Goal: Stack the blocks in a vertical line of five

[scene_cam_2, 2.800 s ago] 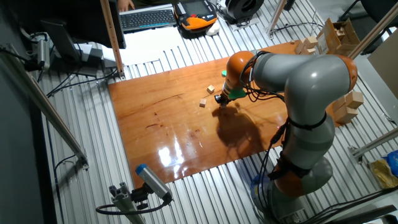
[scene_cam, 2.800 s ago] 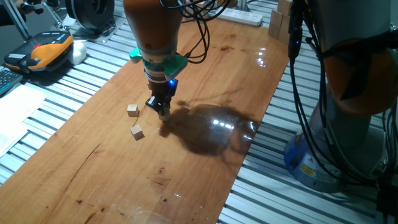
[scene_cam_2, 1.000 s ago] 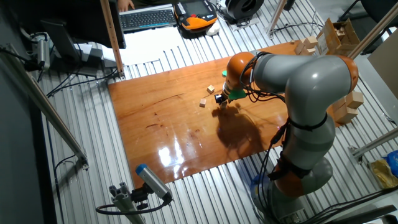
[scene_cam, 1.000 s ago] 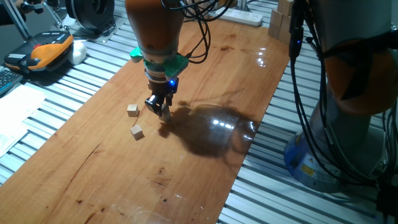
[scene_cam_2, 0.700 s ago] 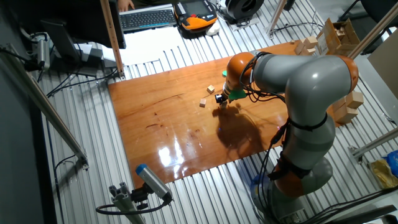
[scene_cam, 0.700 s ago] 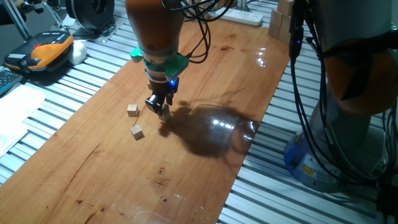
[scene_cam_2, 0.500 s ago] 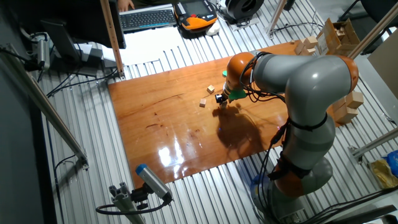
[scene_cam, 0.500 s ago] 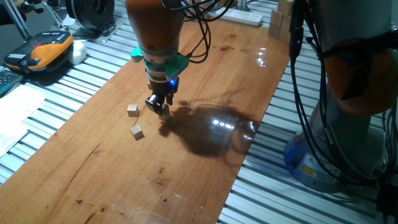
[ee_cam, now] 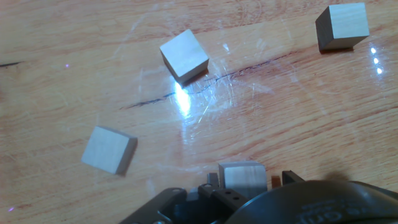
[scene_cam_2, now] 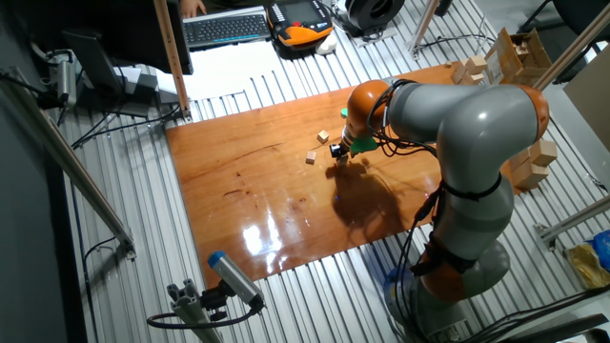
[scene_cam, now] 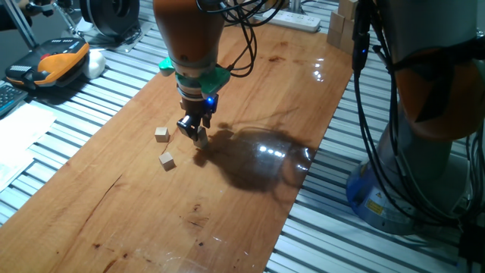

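one fixed view: the end effector [scene_cam: 198, 136] hangs low over the worktop [scene_cam: 250, 98], two blocks [scene_cam: 161, 134] loose just beside it, likely unstacked stock.

the other fixed view: same two blocks [scene_cam_2: 311, 158] near its tip.

hand view: a block [ee_cam: 242, 177] sits between narrowly parted fingers, not gripped; three more lie ahead, well apart.

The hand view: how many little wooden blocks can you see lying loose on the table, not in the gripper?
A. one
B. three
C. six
B: three blocks lie apart on the table, at and, while a fourth sits by the gripper.
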Controlling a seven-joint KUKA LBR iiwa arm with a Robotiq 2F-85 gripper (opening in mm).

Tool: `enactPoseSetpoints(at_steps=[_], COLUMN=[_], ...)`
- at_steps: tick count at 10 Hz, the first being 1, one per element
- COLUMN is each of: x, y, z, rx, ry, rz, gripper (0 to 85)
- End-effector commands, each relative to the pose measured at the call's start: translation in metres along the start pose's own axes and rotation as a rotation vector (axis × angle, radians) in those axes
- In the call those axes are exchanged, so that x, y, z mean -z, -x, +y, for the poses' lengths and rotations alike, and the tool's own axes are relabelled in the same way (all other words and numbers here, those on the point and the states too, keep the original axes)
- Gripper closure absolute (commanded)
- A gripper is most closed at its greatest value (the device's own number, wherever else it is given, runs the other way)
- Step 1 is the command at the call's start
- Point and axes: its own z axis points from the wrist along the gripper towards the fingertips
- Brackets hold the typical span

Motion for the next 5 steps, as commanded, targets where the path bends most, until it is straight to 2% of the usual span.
enactPoseSetpoints(at_steps=[1, 5], x=[0.0001, -0.0005], y=[0.0003, 0.0002], z=[-0.0004, -0.0018], rx=[0.0, 0.001], ry=[-0.002, -0.001], rz=[0.0, 0.0], gripper=[34.0, 34.0])
